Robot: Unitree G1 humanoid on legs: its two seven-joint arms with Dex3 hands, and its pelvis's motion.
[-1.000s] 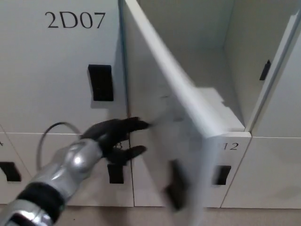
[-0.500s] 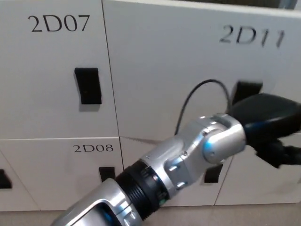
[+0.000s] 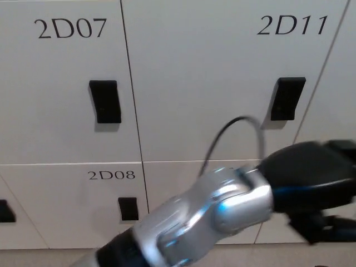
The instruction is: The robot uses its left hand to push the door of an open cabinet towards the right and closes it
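The cabinet door marked 2D11 (image 3: pixel 222 83) stands shut, flush with the white doors around it, and its black handle (image 3: pixel 287 98) shows at its right side. My left arm (image 3: pixel 217 214) reaches across from the lower left, silver and blurred. My black left hand (image 3: pixel 314 181) is low at the right edge, below the handle and in front of the row underneath. Whether it touches the door cannot be seen. A black cable (image 3: pixel 233 125) loops up from the wrist. My right hand does not show.
Door 2D07 (image 3: pixel 61 83) with its black handle (image 3: pixel 105 101) is shut to the left. Door 2D08 (image 3: pixel 72 206) sits below it. Another door's edge shows at the far right (image 3: pixel 347 83). A strip of floor runs along the bottom.
The door has swung right from wide open to fully shut. My left arm followed it across, and since half a second ago the hand has dropped lower.
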